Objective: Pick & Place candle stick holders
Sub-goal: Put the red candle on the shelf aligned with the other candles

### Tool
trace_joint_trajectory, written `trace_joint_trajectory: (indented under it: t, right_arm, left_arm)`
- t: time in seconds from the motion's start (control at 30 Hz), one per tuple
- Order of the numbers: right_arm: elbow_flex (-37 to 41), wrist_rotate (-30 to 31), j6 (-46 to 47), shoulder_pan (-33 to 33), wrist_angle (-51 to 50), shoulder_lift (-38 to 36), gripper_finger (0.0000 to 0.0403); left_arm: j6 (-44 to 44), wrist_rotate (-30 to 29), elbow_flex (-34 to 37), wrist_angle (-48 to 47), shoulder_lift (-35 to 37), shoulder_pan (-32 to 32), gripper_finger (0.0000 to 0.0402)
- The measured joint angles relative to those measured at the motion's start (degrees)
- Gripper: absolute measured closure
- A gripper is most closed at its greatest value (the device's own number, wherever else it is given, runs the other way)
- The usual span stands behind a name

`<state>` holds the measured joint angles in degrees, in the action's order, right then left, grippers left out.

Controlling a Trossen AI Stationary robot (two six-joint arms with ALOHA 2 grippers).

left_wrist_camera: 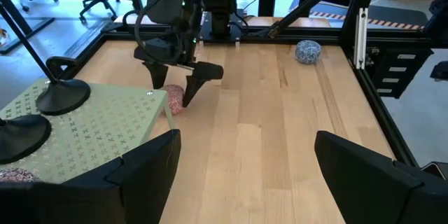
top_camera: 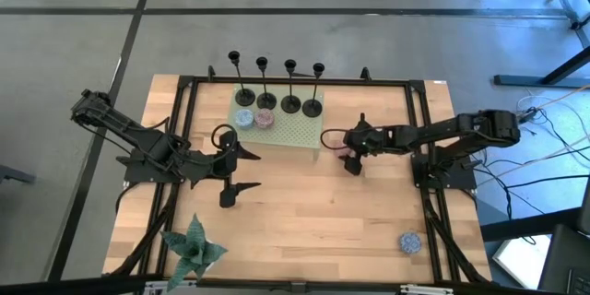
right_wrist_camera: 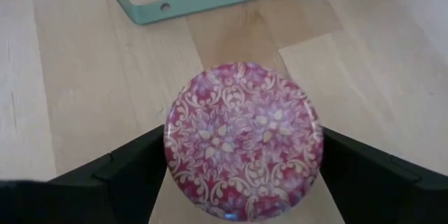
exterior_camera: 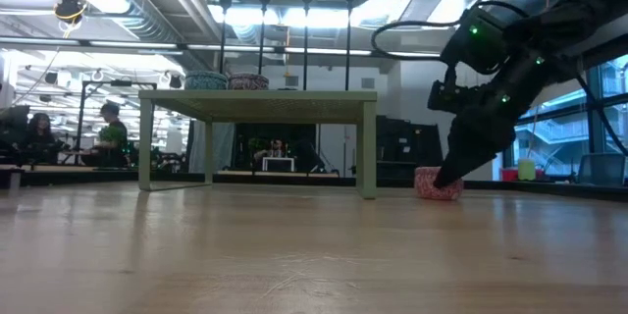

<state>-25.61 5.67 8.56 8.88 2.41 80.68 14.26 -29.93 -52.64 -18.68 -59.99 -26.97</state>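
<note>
Four black candle stick holders (top_camera: pixel 290 103) stand in a row on their round bases at the far edge of a small green stand (top_camera: pixel 297 131); two bases show in the left wrist view (left_wrist_camera: pixel 63 98). My right gripper (top_camera: pixel 348 155) is open, pointing down just right of the stand, with a finger on each side of a pink patterned round tin (right_wrist_camera: pixel 241 136) that lies on the table. My left gripper (top_camera: pixel 241 171) is open and empty in front of the stand's left part, clear of the holders. My right gripper comes at the pink tin (left_wrist_camera: pixel 173 100) from above, one finger beside each of its round sides (right_wrist_camera: pixel 171 147). The tin sits flat on the table. I cannot tell whether the fingers touch it.
A blue tin (top_camera: pixel 244 119) and a reddish tin (top_camera: pixel 265 120) sit on the green stand in front of the holders. Another blue tin (top_camera: pixel 410 241) lies near the table's right near corner. A green star-shaped plant (top_camera: pixel 194 247) stands at the near left. A black frame (top_camera: pixel 184 88) rims the table.
</note>
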Motion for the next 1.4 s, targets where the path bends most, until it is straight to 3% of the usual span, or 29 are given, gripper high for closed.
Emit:
trace_joint_trajectory:
  t: [0.3, 0.63, 0.77, 0.9, 1.2, 1.4]
  right_arm:
    - [0.0, -0.8, 0.0, -0.02, -0.03, 0.83, 0.0115]
    - [0.0, -2.7, 0.0, -0.55, -0.3, 0.42, 0.0089]
    - [0.0, -2.95, 0.0, -1.78, -0.3, -1.23, 0.01]
    - [0.0, -5.2, 1.44, -3.05, -1.19, -4.26, 0.0113]
    - [0.0, -11.34, 8.67, -7.42, 1.41, -13.72, 0.01]
    - [-5.87, -8.18, 10.02, -11.97, 1.89, -15.22, 0.0105]
  left_arm:
    - [0.0, 0.0, 0.0, 0.02, -0.02, 0.01, 0.0074]
    - [0.0, 0.0, 0.0, 0.0, 0.0, 0.0, 0.0074]
    - [0.01, 0.0, 0.0, 0.01, 0.0, 0.01, 0.0074]
    - [0.01, 0.0, 0.0, 0.01, -0.01, 0.01, 0.0074]
    - [0.02, 0.0, 0.0, 0.04, 0.0, 0.0, 0.0074]
    - [0.02, 0.0, 0.0, 0.52, 0.0, 0.01, 0.0074]
